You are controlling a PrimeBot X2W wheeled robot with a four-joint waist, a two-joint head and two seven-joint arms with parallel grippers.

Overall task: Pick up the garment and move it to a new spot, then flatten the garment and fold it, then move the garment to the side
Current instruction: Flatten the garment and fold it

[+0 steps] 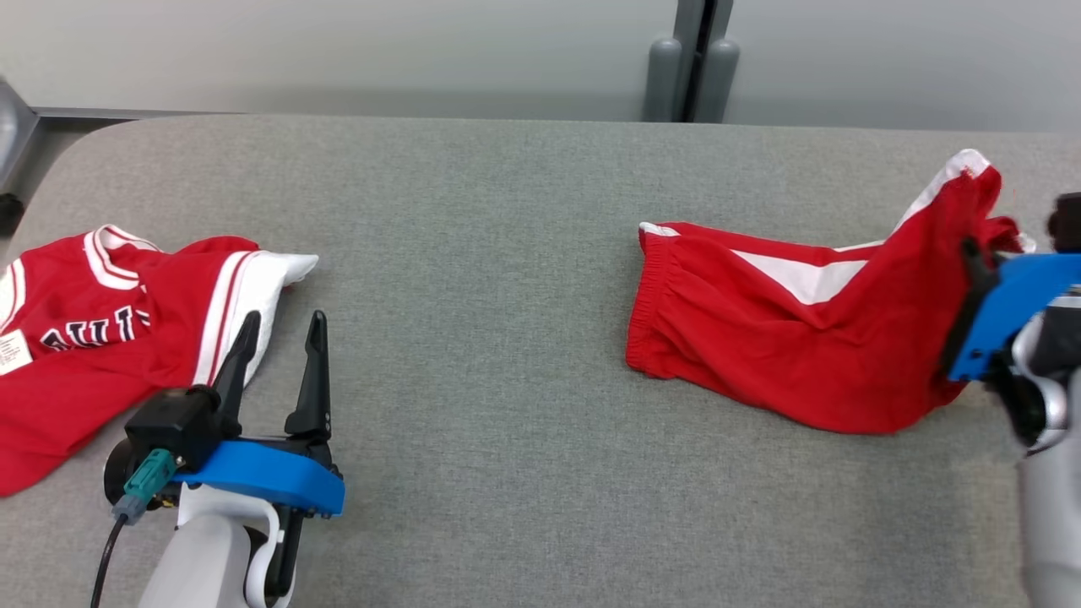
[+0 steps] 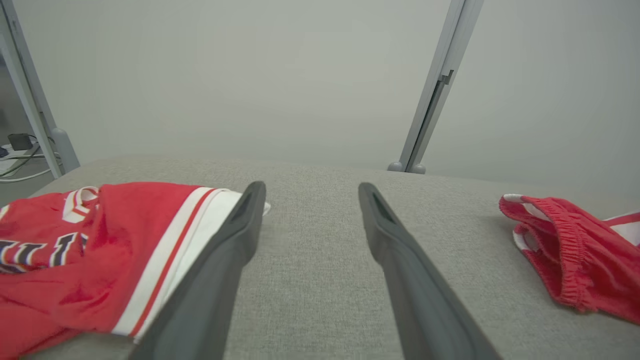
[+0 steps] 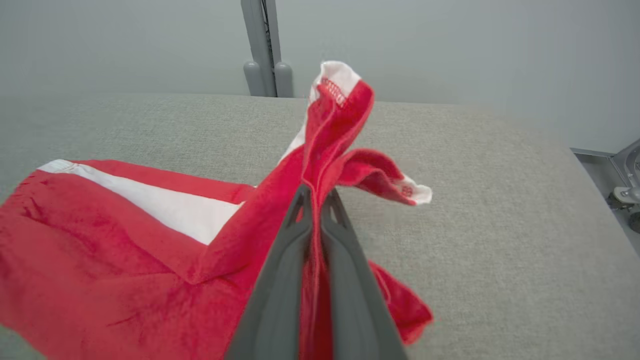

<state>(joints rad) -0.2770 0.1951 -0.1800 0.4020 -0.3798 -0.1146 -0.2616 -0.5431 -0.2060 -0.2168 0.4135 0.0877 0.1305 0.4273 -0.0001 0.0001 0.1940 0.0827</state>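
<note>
The red jersey T-shirt (image 1: 93, 380) with white striped-trim sleeves and black lettering lies crumpled at the left end of the grey cloth-covered table (image 1: 507, 169).

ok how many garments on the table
2. The red jersey T-shirt lies at the left of the table, beside the open left gripper. The red shorts with white side stripes lie at the right, one end pinched in the shut right gripper. No more seem hidden.
</note>
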